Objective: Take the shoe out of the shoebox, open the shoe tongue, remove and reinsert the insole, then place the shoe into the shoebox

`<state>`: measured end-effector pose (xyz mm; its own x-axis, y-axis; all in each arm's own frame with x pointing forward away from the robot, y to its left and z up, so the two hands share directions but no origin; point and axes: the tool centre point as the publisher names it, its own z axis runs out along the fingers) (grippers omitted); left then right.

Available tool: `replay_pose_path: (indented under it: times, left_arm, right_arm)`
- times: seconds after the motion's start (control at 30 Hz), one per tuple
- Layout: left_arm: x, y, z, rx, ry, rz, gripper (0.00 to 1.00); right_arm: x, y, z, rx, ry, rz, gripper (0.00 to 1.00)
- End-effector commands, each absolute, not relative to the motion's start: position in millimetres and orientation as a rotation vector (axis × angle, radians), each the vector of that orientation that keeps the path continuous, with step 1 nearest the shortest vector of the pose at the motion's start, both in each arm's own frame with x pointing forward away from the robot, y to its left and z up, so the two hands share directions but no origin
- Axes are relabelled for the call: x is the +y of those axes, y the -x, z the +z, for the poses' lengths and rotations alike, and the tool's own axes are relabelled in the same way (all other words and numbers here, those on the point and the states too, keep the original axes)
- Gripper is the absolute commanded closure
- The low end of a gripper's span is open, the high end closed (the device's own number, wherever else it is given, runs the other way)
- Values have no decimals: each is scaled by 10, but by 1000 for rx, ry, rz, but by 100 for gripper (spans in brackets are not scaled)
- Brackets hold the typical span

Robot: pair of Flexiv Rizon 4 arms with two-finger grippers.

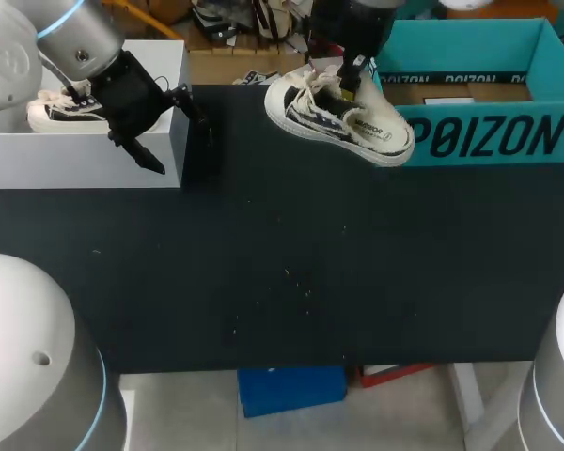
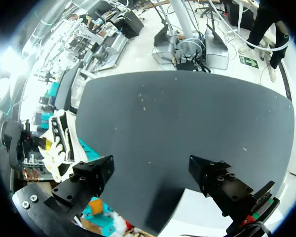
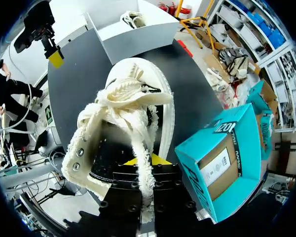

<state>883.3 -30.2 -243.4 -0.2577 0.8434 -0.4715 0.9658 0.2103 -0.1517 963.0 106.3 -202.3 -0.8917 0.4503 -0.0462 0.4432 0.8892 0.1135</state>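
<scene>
right gripper (image 3: pixel 146 162): clamped tight on the shoe (image 3: pixel 119 106), yellow tips biting in at the ankle opening, a frayed cream strip running right between them.
shoe: cream canvas low-top, dark patterned panels, metal eyelets. Rounded toe pointing straight ahead of the right jaws, laces bunched partway along. Out of its box and tilted in the head view; the sole is clear of the tabletop.
shoebox (image 3: pixel 222 158): teal, just beside the right jaws, a cardboard-brown panel on the floor inside. Open on top in the head view, with the shoe at its corner, outside its walls.
table (image 3: pixel 84 84): black, under and ahead of the right jaws, stretching out past the toe.
left gripper (image 2: pixel 150 172): spread wide, black fingers (image 2: pixel 91 177) well apart, only black tabletop ahead of them. Off to one side of those jaws, the same shoe, with a yellow tip of the right gripper at it.
white box (image 3: pixel 138 42): far ahead of the right jaws, beyond the toe, at the table's edge, open on top. Left jaws hanging over its front corner in the head view.
second shoe (image 3: pixel 133 19): cream with dark panels, lying inside the white box, well ahead of the right jaws and close beside the left arm's wrist.
</scene>
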Motion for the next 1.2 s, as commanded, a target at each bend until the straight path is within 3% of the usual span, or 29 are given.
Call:
replay_pose_path:
  times: [0.03,0.83,1.2]
  left_arm:
    - [-302,-8829,-2433,2205,-1707,-603,0]
    - [-302,-8829,-2433,2205,-1707,-603,0]
    - [-302,-8829,-2433,2205,-1707,-603,0]
  right_arm:
    - [1080,-9667,-1900,3068,-411,69,100]
    - [1080,-9667,-1900,3068,-411,69,100]
    - [785,-10318,-1823,3069,-286,33,100]
